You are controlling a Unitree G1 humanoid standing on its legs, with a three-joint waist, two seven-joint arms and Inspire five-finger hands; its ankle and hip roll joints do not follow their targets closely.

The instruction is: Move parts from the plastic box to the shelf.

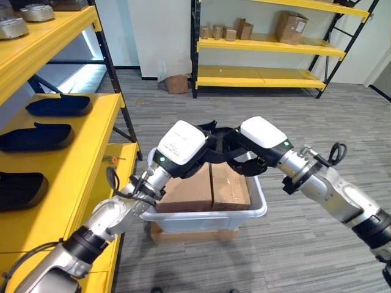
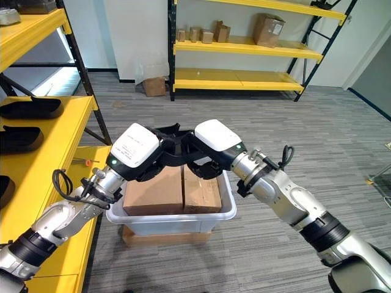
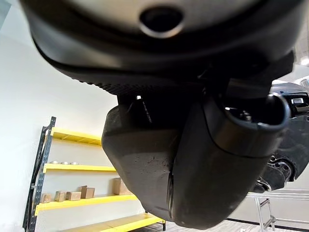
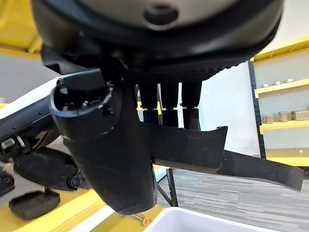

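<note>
A black moulded part (image 1: pixel 215 135) hangs between my two hands above the white plastic box (image 1: pixel 201 217). My left hand (image 1: pixel 182 145) grips its left end, with the thumb (image 3: pixel 231 145) curled over the dark shell (image 3: pixel 145 159). From the other side my right hand (image 1: pixel 259 139) holds the right end. Its fingers (image 4: pixel 170 104) lie behind the flat black edge (image 4: pixel 217 150) and its thumb (image 4: pixel 108 150) in front. The box holds two brown cartons (image 1: pixel 208 186) side by side, and the hands hide part of them.
The yellow shelf (image 1: pixel 85 152) stands close on my left with black parts (image 1: pixel 58 105) lying on its levels and grey metal pieces (image 1: pixel 24 17) on top. The plastic box rests on a cardboard base (image 1: pixel 189 235). A second yellow rack (image 1: pixel 263 43) with small cartons lines the far wall.
</note>
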